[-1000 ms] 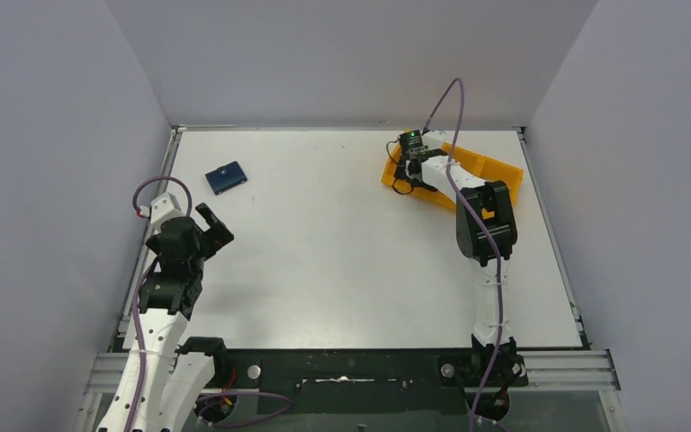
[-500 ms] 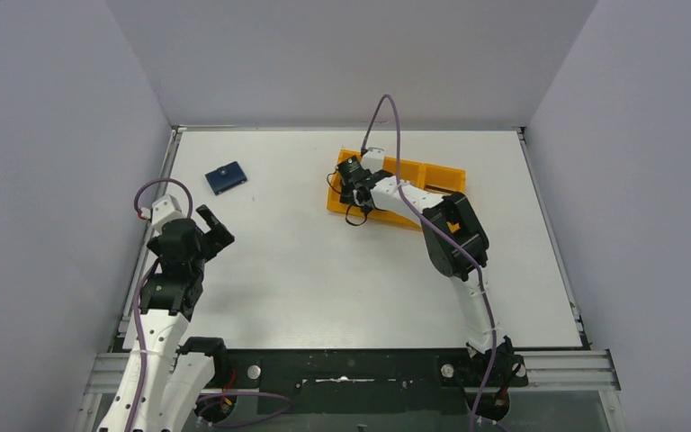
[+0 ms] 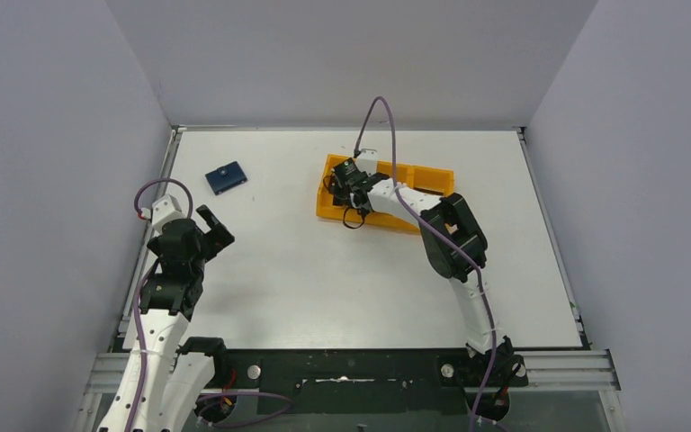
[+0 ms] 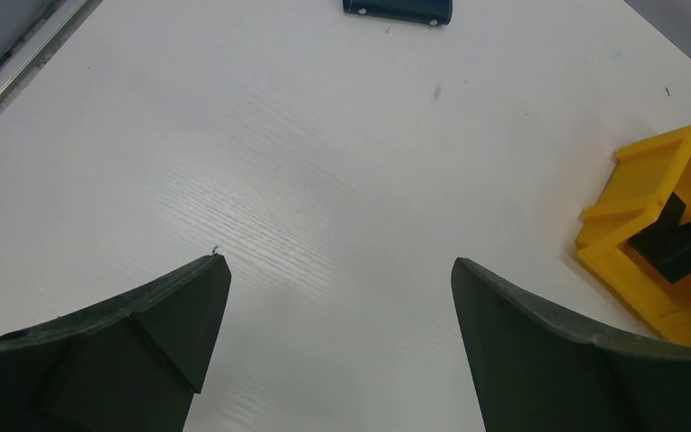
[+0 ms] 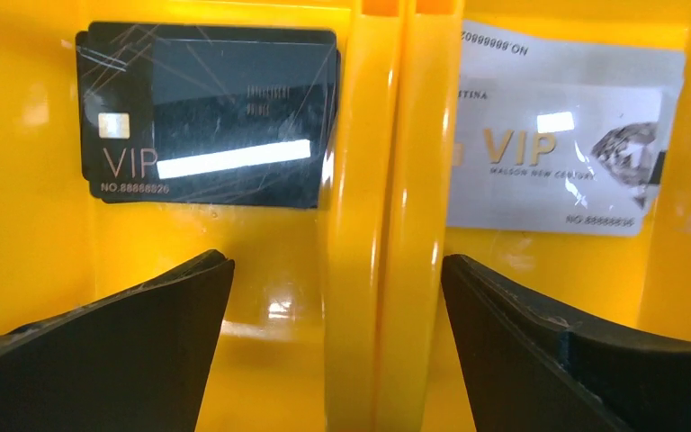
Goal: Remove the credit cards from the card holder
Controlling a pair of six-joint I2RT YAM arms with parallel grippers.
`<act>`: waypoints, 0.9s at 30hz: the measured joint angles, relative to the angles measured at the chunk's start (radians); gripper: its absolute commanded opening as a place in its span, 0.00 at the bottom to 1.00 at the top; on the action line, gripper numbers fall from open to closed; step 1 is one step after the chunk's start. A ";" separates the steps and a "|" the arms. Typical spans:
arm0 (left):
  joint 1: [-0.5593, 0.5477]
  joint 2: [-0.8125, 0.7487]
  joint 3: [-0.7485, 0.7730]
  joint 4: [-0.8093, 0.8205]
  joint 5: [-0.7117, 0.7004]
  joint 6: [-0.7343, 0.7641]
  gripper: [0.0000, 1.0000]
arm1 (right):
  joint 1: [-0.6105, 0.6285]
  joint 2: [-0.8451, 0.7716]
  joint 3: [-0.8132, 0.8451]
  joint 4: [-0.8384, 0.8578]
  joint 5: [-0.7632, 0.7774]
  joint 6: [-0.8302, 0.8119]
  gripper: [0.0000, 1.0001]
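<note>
Navy-blue card holder (image 3: 226, 177) lies folded shut at the far left of the table (image 3: 306, 270), well apart from both arms. A black card (image 5: 207, 115) and a silver card (image 5: 562, 148) lie flat in neighbouring compartments of the orange tray (image 3: 434, 176), one on each side of the divider (image 5: 385, 225). The right claw (image 5: 337, 261) hangs low over that divider, its fingers spread wide either side of it, gripping nothing. The left claw (image 4: 340, 261) is spread just as wide above bare table, holding nothing.
</note>
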 measured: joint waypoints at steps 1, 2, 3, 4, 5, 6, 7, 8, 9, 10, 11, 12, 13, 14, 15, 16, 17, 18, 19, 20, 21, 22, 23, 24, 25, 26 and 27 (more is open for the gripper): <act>0.000 0.000 0.000 0.000 0.000 0.000 0.97 | -0.014 -0.001 -0.003 0.008 -0.006 -0.011 0.92; 0.000 0.001 0.000 0.000 0.000 0.000 0.97 | -0.028 -0.002 -0.005 0.019 -0.015 -0.023 0.93; 0.000 0.002 0.000 0.000 0.000 0.000 0.97 | -0.043 -0.002 -0.006 0.029 -0.025 -0.037 0.94; 0.000 0.003 0.000 0.000 0.000 0.000 0.97 | -0.055 -0.002 -0.006 0.037 -0.031 -0.047 0.94; 0.000 0.003 0.000 0.000 0.001 0.000 0.97 | -0.068 -0.002 -0.006 0.045 -0.040 -0.062 0.94; 0.000 0.004 0.000 0.000 0.002 0.000 0.97 | -0.079 -0.002 -0.006 0.050 -0.048 -0.074 0.95; 0.000 0.004 0.000 0.000 0.003 0.000 0.97 | -0.087 0.000 -0.005 0.052 -0.055 -0.085 0.96; 0.000 0.004 0.000 0.000 0.003 0.000 0.97 | -0.096 0.002 -0.003 0.053 -0.056 -0.096 0.98; 0.000 0.004 0.000 0.000 0.003 0.000 0.97 | -0.103 0.004 -0.001 0.053 -0.056 -0.108 0.98; 0.000 0.005 0.000 0.000 0.003 0.000 0.97 | -0.108 0.005 -0.001 0.057 -0.056 -0.117 0.98; 0.000 0.005 0.000 0.000 0.003 0.000 0.97 | -0.109 0.005 -0.001 0.059 -0.058 -0.129 0.98; 0.000 0.006 0.000 0.000 0.003 0.000 0.97 | -0.109 0.005 -0.001 0.059 -0.063 -0.141 0.98; 0.000 0.006 0.000 0.000 0.003 0.000 0.97 | -0.108 0.005 -0.002 0.060 -0.066 -0.150 0.97; 0.000 0.006 0.000 0.000 0.003 0.000 0.97 | -0.107 0.005 -0.003 0.063 -0.069 -0.156 0.97; 0.000 0.007 0.000 0.000 0.003 0.000 0.97 | -0.105 0.005 -0.005 0.066 -0.070 -0.161 0.97; 0.000 0.008 0.000 0.000 0.003 0.000 0.97 | -0.102 0.005 -0.008 0.072 -0.070 -0.164 0.97; 0.000 0.009 0.000 0.000 0.003 0.000 0.97 | -0.098 0.005 -0.011 0.078 -0.068 -0.165 0.97; 0.000 0.010 0.000 0.000 0.003 0.000 0.97 | -0.093 0.004 -0.014 0.084 -0.066 -0.165 0.96; 0.000 0.010 0.000 0.000 0.003 0.000 0.97 | -0.088 0.004 -0.015 0.085 -0.065 -0.165 0.96; 0.000 0.010 0.000 0.000 0.003 0.000 0.97 | -0.080 0.004 -0.015 0.087 -0.063 -0.164 0.95; 0.000 0.010 0.000 0.000 0.003 0.000 0.97 | -0.070 0.004 -0.015 0.087 -0.062 -0.164 0.95; 0.000 0.010 0.000 0.000 0.003 0.000 0.97 | -0.060 0.004 -0.015 0.087 -0.061 -0.163 0.94; 0.000 0.010 0.000 0.000 0.003 0.000 0.97 | -0.048 0.004 -0.015 0.086 -0.060 -0.162 0.94; 0.000 0.010 0.000 0.000 0.004 0.000 0.97 | -0.038 0.004 -0.015 0.086 -0.060 -0.161 0.94; 0.000 0.010 0.000 0.000 0.004 0.000 0.97 | -0.025 0.004 -0.015 0.085 -0.059 -0.158 0.94; 0.000 0.010 0.000 0.000 0.004 0.000 0.97 | -0.013 0.004 -0.015 0.083 -0.056 -0.154 0.93; 0.000 0.010 0.000 0.000 0.004 0.000 0.97 | 0.000 0.004 -0.015 0.081 -0.054 -0.151 0.93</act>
